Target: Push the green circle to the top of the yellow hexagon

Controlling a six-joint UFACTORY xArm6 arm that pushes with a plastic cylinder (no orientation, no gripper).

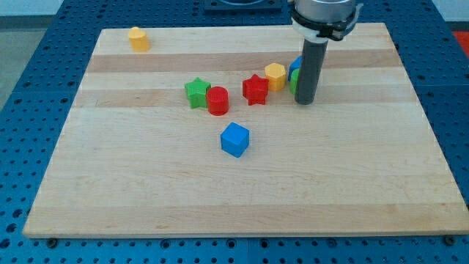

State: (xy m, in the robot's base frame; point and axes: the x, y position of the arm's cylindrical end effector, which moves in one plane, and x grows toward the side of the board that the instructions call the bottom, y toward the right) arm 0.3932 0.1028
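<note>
My tip (pixel 305 101) rests on the board at the view's right of centre. The green circle (pixel 293 81) is mostly hidden behind the rod; only a green sliver shows at the rod's left edge. A blue block (pixel 294 66) sits just above it, also partly hidden. The yellow hexagon (pixel 275 75) lies just left of them, touching or nearly touching the red star (pixel 255 89). The tip is right beside the green circle, at its lower right.
A green star (pixel 196 93) and a red cylinder (pixel 218 100) sit together left of centre. A blue cube (pixel 235 139) lies below them. A second yellow block (pixel 138 38) stands near the board's top left corner. The wooden board (pixel 146 183) lies on a blue pegboard.
</note>
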